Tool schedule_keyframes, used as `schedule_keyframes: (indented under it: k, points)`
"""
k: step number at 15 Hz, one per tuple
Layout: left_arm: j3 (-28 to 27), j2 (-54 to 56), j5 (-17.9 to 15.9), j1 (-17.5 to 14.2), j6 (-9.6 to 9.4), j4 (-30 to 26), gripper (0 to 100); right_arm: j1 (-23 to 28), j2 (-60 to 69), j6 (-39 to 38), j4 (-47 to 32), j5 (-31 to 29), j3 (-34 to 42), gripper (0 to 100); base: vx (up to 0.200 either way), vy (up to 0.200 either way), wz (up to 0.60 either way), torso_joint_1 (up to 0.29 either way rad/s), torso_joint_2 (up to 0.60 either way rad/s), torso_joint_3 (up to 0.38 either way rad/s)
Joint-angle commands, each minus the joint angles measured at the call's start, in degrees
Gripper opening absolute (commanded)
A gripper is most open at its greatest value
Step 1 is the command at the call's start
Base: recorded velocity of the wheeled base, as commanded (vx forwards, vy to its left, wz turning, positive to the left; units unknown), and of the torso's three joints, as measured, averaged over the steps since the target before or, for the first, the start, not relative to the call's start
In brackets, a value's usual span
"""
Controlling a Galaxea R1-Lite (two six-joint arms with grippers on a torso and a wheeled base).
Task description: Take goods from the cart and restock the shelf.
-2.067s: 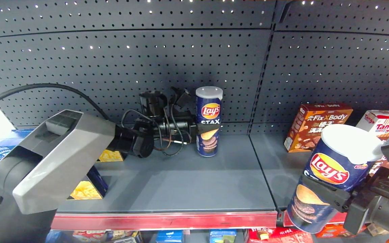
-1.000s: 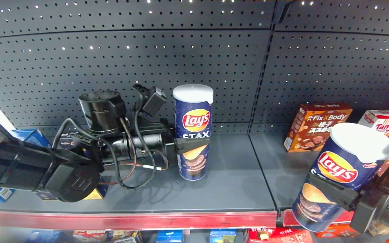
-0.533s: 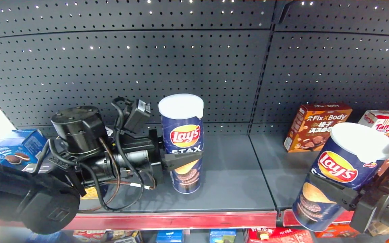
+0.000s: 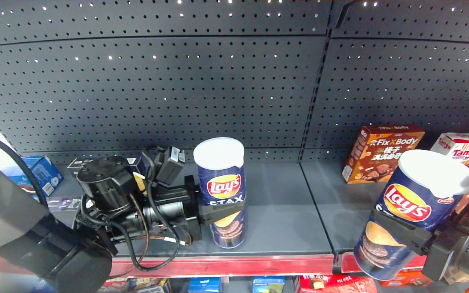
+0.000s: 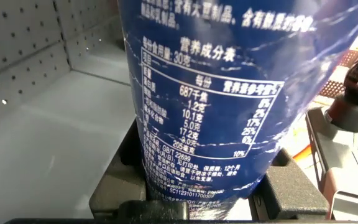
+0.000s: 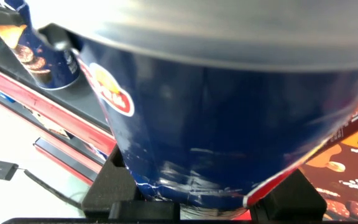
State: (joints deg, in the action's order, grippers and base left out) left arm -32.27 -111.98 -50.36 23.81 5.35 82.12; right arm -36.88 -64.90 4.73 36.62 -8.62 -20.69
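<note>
– Left pincer (image 4: pixel 223 206), what did it have?
– It was closed on the first chips can (image 4: pixel 219 179), gripping it at the middle. That can stood upright, long axis vertical, its bottom at or just above the shelf (image 4: pixel 283 219), near the red front edge (image 4: pixel 259 264). I could not tell if it touched.
– And what was around it?
– A blue biscuit box (image 4: pixel 41 173) lay well apart on the left; the perforated back wall (image 4: pixel 177 89) was behind.
– The right side?
– The right pincer (image 4: pixel 399 238) was clamped on a second chips can (image 4: pixel 415 199). This one leaned, top tilted to the right, and it hung in front of the shelf, its bottom lower than the red edge. A brown box (image 4: pixel 381 152) and a white-and-red box (image 4: pixel 458 148) stood behind it.
– Which arm was nearer to placing?
– The left one, I judge: its can needed only to be set down and released. The right can had first to be made upright and lifted over the edge.
</note>
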Motion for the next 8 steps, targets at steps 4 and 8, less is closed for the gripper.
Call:
schedule_keyframes:
  k: [4,8]
  points:
    - [-0.9,-4.5,-0.1,0.0,0.45,0.7,0,0.1,1.0,0.0,0.1,0.0,1.1,0,0.0,0.0,0.0,0.0,0.0,0.0]
    - [-2.5,-5.5,-0.2,0.0,0.54,0.6,0,0.1,1.7,0.0,0.0,0.0,1.5,0,0.0,0.0,0.0,0.0,0.0,0.0]
